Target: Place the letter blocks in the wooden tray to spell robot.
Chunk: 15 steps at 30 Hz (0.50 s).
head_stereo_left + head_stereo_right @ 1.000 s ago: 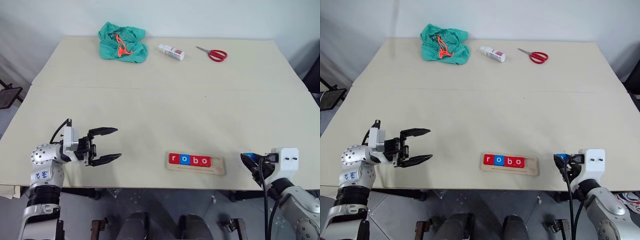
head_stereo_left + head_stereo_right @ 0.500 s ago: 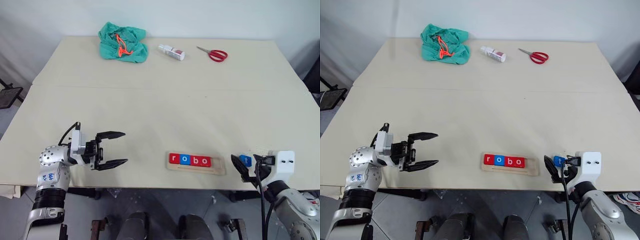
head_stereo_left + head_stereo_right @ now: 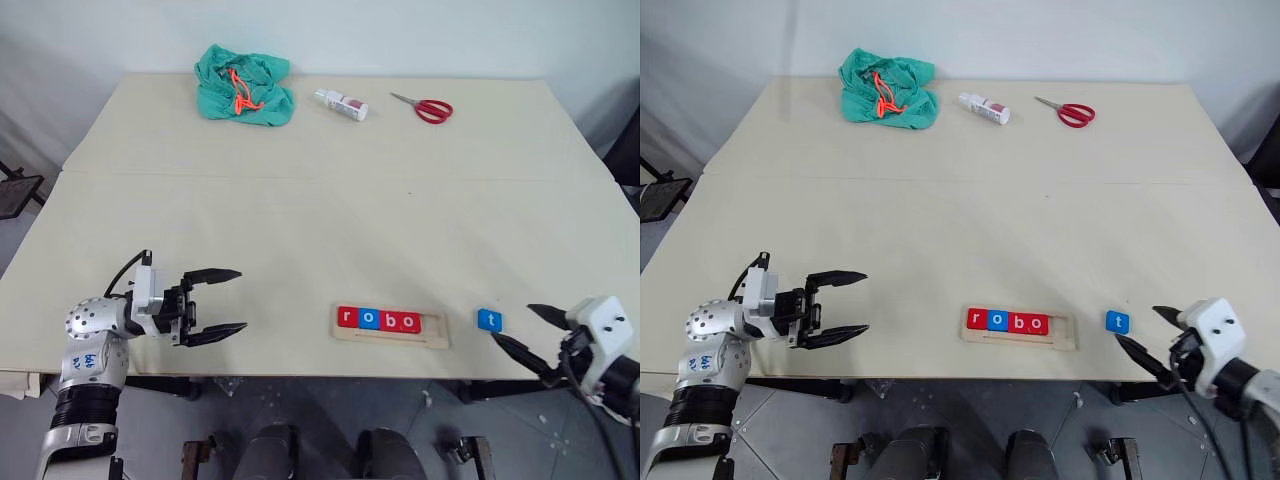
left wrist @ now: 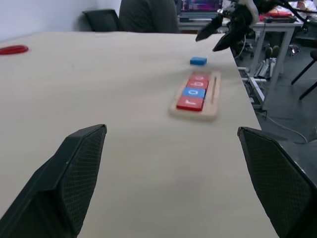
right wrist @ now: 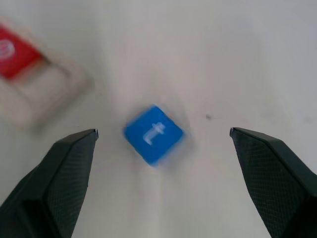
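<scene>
My right claw (image 3: 528, 336) has just let go of the blue t block (image 3: 489, 320). A moment ago that claw was bunched up over the block at the near right edge of the worktop (image 3: 320, 220). Now it has pulled back to the right and its two black fingers stand wide apart, with nothing between them. The t block lies flat on the worktop, just to the right of the wooden tray (image 3: 391, 328), not touching it. From the right wrist it looks turned a bit, like a diamond.

The tray sits near the front edge, in the middle. Four blocks are already in its slot in a row: red r (image 3: 347, 317), blue o (image 3: 368, 319), red b (image 3: 389, 321) and red o (image 3: 410, 322). There is a bare spot in the slot at the right end, after the last o.

So the word reads "robo" and only the t is missing. I think the drop was a way to get a better hold, because the block is not in the tray yet. I will need to pick it up again and set it after the o.

My left claw (image 3: 222, 302) hangs over the near left of the worktop, wide open and holding nothing.
</scene>
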Motion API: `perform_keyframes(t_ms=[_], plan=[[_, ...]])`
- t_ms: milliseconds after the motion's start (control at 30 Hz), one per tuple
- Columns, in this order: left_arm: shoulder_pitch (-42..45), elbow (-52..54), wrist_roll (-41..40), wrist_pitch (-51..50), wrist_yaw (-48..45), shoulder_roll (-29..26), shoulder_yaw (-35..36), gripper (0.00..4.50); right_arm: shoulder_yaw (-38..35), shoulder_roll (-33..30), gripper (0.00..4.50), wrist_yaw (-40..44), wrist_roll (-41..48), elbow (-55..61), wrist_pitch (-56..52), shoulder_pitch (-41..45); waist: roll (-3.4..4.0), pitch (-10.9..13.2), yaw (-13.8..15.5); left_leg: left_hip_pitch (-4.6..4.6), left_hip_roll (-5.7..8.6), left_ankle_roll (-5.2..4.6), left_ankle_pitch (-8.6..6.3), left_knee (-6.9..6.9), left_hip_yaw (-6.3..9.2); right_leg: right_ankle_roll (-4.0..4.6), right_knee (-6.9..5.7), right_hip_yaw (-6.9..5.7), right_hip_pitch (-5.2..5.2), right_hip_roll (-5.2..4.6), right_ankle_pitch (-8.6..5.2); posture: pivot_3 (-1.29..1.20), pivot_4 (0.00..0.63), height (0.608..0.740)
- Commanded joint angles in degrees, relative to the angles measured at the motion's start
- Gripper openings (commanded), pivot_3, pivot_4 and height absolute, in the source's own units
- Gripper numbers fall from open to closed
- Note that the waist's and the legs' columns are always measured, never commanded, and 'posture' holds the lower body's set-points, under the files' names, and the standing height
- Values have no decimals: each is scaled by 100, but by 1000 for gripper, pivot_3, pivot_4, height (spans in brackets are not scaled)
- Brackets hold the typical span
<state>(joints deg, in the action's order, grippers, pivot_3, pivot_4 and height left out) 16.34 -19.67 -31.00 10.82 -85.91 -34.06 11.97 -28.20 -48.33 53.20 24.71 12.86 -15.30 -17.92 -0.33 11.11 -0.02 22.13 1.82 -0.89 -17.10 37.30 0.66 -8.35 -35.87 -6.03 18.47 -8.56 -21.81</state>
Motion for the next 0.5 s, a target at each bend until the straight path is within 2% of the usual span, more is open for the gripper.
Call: perform_keyframes(t_ms=[33,133,300,500], plan=[[-166,124,-100,153,-188,-107,111,4500,356,-581,4459,1018,-200,-686,676,474,0,0,-6,-1,-1,0,0,1,-1,0,0,0,0,0,0,0,150,740],[-256,172,-121,197,-193,-107,119,4500,775,-887,4459,1488,-376,-1332,950,1114,0,0,-2,0,-3,0,0,5,1,0,0,-4,-3,0,0,0,150,740],[-513,492,-194,159,-88,-109,161,4500,1544,-1051,4459,2137,-665,-2276,1218,2216,0,0,5,4,-2,0,0,11,6,0,1,-9,-5,-2,0,0,150,740],[-724,774,-281,86,-34,-182,251,4500,2027,-1076,4459,2415,-1001,-2834,1407,2713,0,0,28,12,-1,0,0,15,16,0,2,-16,-4,-2,0,0,150,740]])
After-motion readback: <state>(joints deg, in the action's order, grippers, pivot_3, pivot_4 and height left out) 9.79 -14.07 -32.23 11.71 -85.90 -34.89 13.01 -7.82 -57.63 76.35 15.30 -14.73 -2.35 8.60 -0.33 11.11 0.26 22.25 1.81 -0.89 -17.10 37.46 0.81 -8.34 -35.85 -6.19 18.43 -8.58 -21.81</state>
